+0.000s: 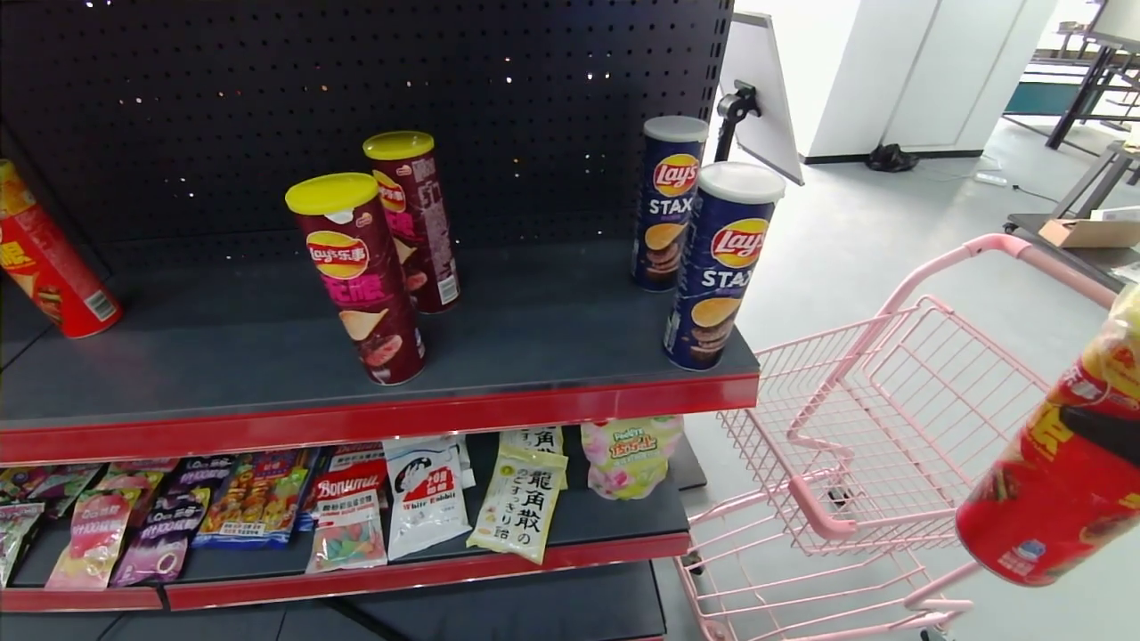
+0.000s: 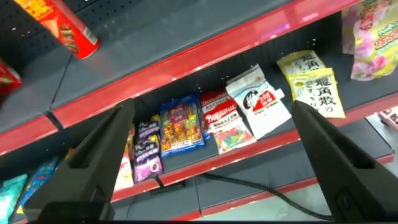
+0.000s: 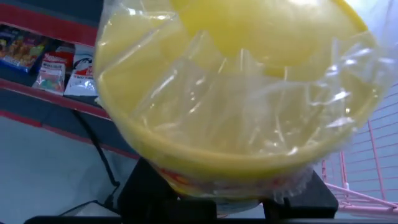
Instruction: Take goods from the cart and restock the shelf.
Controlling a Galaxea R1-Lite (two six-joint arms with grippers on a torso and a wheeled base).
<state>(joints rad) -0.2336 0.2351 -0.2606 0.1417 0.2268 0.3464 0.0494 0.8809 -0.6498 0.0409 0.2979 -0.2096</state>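
Yellow plastic, film-wrapped and glossy, is what my right gripper [image 1: 1097, 429] is clamped around: the lidded end of a red can [image 1: 1046, 503], held tilted above the pink wire cart [image 1: 891, 401], to the right of the shelf [image 1: 534, 325] and apart from it. One dark finger crosses the can's wall below the yellow lid [image 3: 267, 34]. Assessment: a stiff tube with a thin wall, probably light, contents brittle. The loose film is likely to be slippery under the pads, so the hold belongs on the rigid cylinder wall, squeezed moderately, not on the lid. The round base should stand stably only if set down square. My left gripper [image 2: 212, 106] is empty with its fingers [image 2: 99, 155] spread wide, hanging before the lower shelf [image 2: 261, 146], where flat, crinkly snack bags [image 2: 249, 112] lie in a row. Further out, the upper shelf board is matt dark grey with a red front lip and a perforated black back panel [image 1: 267, 107]. Two maroon cans [image 1: 356, 276] and two blue cans [image 1: 717, 267] stand upright on it. A second red can [image 1: 49, 258] stands at its far left. Bare board lies between the maroon and blue pairs.
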